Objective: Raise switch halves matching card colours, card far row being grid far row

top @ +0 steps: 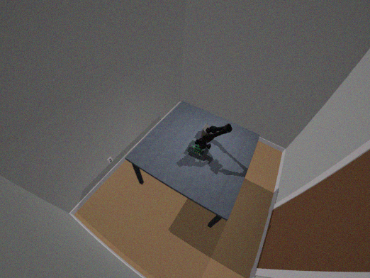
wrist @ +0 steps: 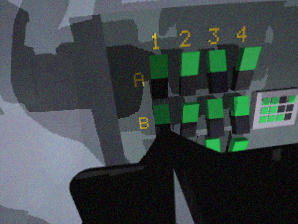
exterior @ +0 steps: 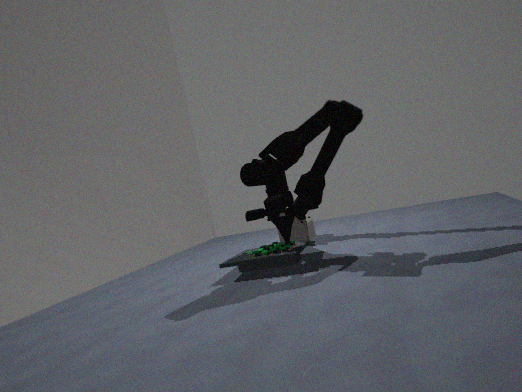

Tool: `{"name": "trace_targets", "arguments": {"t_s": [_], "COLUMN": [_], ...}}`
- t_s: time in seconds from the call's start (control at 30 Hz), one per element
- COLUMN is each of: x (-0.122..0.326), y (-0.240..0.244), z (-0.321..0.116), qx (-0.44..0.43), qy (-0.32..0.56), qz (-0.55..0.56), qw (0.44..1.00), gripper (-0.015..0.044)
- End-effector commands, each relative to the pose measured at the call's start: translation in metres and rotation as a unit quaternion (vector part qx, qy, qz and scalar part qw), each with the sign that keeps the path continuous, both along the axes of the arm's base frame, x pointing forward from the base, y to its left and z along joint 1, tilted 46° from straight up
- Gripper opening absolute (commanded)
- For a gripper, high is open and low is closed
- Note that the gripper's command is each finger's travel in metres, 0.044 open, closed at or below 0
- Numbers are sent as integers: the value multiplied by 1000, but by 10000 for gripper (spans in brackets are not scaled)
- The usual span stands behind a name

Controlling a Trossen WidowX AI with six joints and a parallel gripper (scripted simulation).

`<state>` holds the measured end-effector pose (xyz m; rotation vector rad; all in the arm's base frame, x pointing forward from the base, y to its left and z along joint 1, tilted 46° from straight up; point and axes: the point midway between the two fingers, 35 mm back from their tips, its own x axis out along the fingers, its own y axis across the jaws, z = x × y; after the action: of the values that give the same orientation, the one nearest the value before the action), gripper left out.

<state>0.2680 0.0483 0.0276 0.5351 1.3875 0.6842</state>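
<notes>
The switch panel [exterior: 267, 262] [wrist: 280, 70] bears green and dark switches. In the wrist view, rows A and B show all four columns, including switch A4 [wrist: 249, 59]. Of row C, only C3 [wrist: 212, 144] and C4 [wrist: 239, 145] show partly; C1 and C2 are hidden. My gripper [exterior: 288, 241] [wrist: 164, 135] is shut and empty. Its tip is at the dark near end of switch B1 [wrist: 162, 114]; contact cannot be told. The card [wrist: 257, 110] seems to show green, green, dark, green in its far row; green, green, dark, dark in the middle; green, green, green, dark in its near row.
The panel stands on the blue-grey table [top: 163, 138] [exterior: 300, 340]. The arm [top: 221, 130] [exterior: 280, 150] reaches over the panel from its base. Dark shadows cross the panel's left side and the table. Raised switches crowd around the fingertips.
</notes>
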Motion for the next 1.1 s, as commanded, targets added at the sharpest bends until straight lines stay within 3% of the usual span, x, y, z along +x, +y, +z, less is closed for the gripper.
{"name": "trace_targets", "arguments": {"t_s": [0.0,1.07], "x": [0,1], "y": [1,-11], "z": [-1,9], "qx": [3,-2], "qy": [2,3], "qz": [-2,2], "qw": [1000,1000], "gripper": [0,0]}}
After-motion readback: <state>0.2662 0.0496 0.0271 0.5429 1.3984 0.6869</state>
